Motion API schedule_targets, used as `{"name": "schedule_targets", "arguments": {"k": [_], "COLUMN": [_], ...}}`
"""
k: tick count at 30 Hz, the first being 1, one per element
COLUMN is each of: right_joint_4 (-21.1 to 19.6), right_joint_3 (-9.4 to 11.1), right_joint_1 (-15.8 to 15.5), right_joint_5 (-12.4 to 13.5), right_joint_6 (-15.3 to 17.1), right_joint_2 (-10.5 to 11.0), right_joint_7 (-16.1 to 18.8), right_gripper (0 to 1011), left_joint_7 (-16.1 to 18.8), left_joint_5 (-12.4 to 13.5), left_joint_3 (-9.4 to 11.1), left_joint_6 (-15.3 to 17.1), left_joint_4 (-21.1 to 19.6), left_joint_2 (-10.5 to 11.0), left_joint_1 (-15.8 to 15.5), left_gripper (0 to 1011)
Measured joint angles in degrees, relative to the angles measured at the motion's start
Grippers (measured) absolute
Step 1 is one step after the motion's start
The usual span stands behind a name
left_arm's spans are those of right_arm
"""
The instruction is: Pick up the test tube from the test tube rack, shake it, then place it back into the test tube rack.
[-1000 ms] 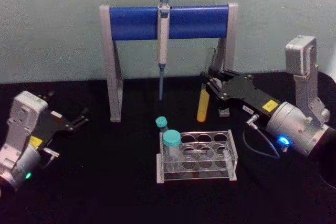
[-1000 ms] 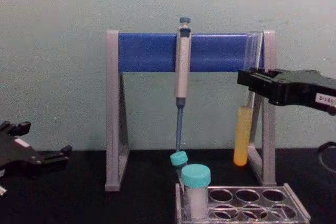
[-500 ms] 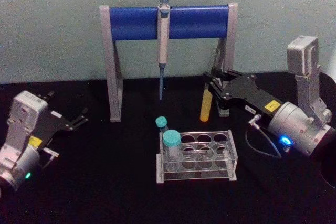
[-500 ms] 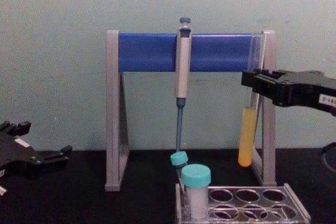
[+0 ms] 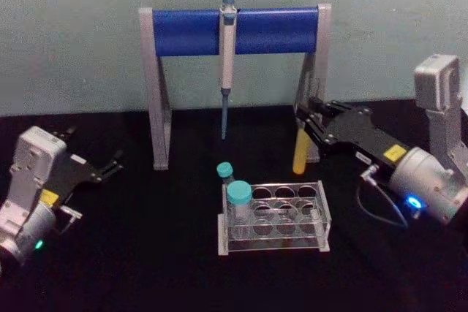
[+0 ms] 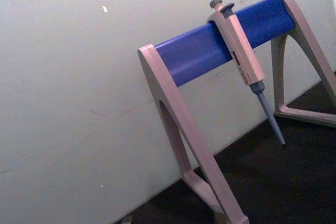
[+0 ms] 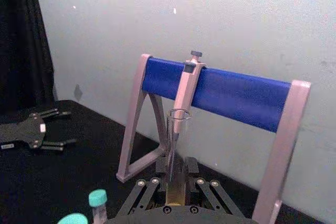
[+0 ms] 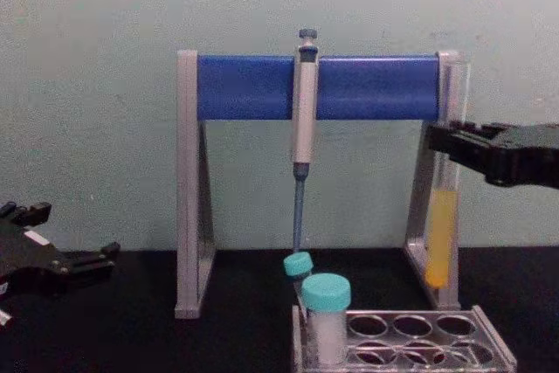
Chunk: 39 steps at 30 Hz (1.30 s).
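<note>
Right gripper (image 5: 305,123) clamps its black fingers around the test tube (image 5: 300,157), holding it out of the test tube rack (image 5: 322,215), behind the rack's right end and just in front of the right leg of the pipette stand (image 5: 191,32). From the chest view, the grip (image 8: 447,148) falls about midway up the glass. The clear, open-mouthed upper part rises above the fingers beside the stand's grey leg. The lower part, filled with yellow liquid (image 8: 441,238), hangs below them. The tube leans slightly, its mouth toward the robot's right, and its rounded bottom sits higher in that view than the rack's top plate (image 8: 492,335). From the right wrist camera, the tube (image 7: 174,145) stands straight up out of the closed fingers (image 7: 175,188), with the stand's blue bar behind it.

Nearer the robot, the clear rack rests on the black table (image 5: 146,253). A white vial with a large teal cap (image 5: 238,199) stands at the rack's left end, and a smaller teal-capped vial (image 5: 225,173) stands just behind it. The round holes across the rest of the rack's top plate are unfilled. A grey pipette (image 5: 227,56) hangs from the middle of the blue bar, tip down.

Left gripper (image 5: 93,145) rests well apart at the table's left side, its fingers spread and gripping nothing.
</note>
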Motion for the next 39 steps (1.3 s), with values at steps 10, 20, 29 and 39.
{"name": "schedule_targets", "arguments": {"k": [10, 20, 29, 39], "right_joint_4": [-4.9, -5.2, -2.2, 0.9], "right_joint_3": [1.4, -0.7, -2.9, -3.9], "right_joint_1": [-5.4, -5.4, -1.8, 1.9], "right_joint_5": [1.5, 2.3, 2.3, 1.8], "right_joint_6": [0.2, 0.1, 0.1, -0.4], "right_joint_2": [2.4, 2.0, 0.5, -1.0], "right_joint_7": [0.6, 2.3, 3.0, 3.1], "right_gripper": [228, 229, 228, 228], "left_joint_7": [0.0, 0.0, 0.0, 0.0], "left_joint_5": [0.0, 0.0, 0.0, 0.0], "left_joint_3": [0.0, 0.0, 0.0, 0.0], "left_joint_6": [0.0, 0.0, 0.0, 0.0], "left_joint_4": [0.0, 0.0, 0.0, 0.0], "left_joint_2": [0.0, 0.0, 0.0, 0.0], "left_joint_1": [0.0, 0.0, 0.0, 0.0], "left_gripper": [1001, 1001, 1001, 1001]}}
